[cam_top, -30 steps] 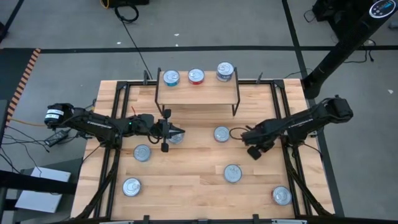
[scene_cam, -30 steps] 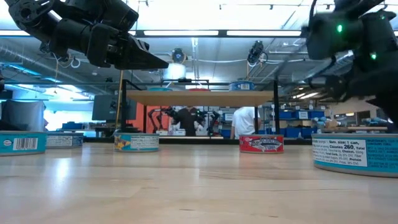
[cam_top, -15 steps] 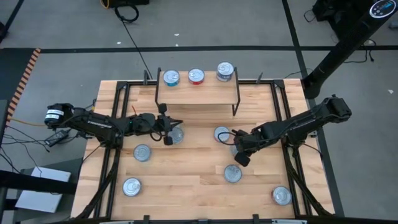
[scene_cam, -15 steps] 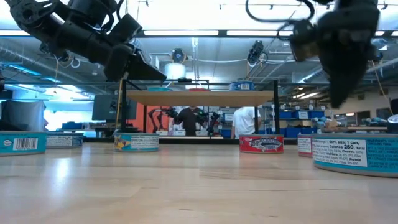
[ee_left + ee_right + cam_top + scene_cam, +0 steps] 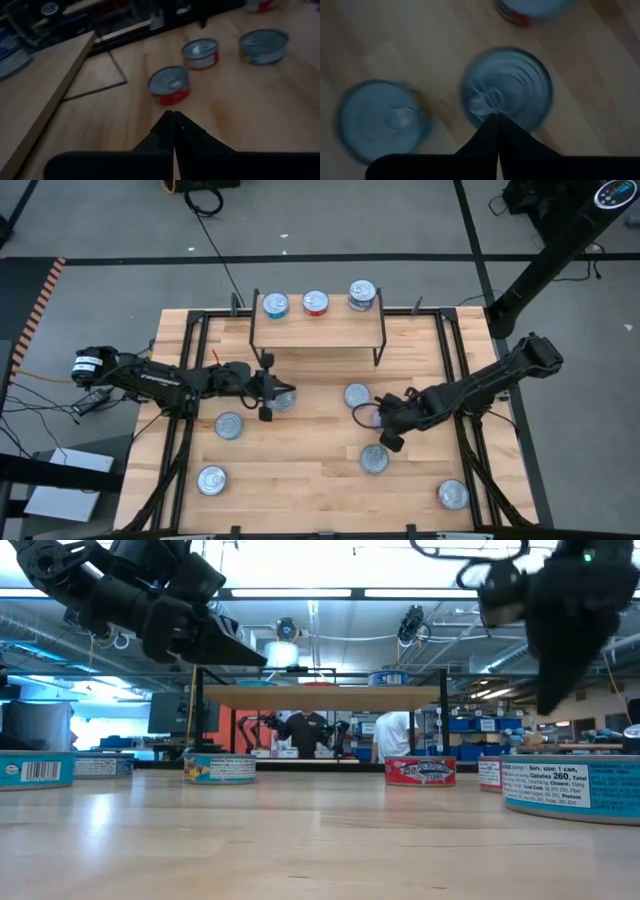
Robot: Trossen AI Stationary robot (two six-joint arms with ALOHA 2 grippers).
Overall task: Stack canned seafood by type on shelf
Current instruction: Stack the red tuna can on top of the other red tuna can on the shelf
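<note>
Three cans [image 5: 315,303] stand in a row along the far edge of the light-wood shelf [image 5: 318,332]. Several more cans rest on their bases on the table, among them one [image 5: 356,395] in the middle and one [image 5: 374,459] nearer the front. My left gripper [image 5: 285,392] is shut and hovers nearly level above a can [image 5: 283,400]. In the left wrist view its shut fingers [image 5: 170,116] point toward a red-sided can [image 5: 170,85]. My right gripper [image 5: 386,438] is shut and points steeply down. In the right wrist view its fingertips [image 5: 496,117] hover over a silver lid [image 5: 506,92].
More cans lie at the left [image 5: 229,425], front left [image 5: 211,479] and front right [image 5: 452,495]. The shelf's thin black legs [image 5: 381,348] stand behind both grippers. Black frame rails [image 5: 190,360] run along the table's sides. Open wood lies in the front middle.
My right gripper has swung toward the table's left, risen a little, and tipped from a shallow slant to pointing steeply down over the cans. It stays shut. A can near it has moved left.
</note>
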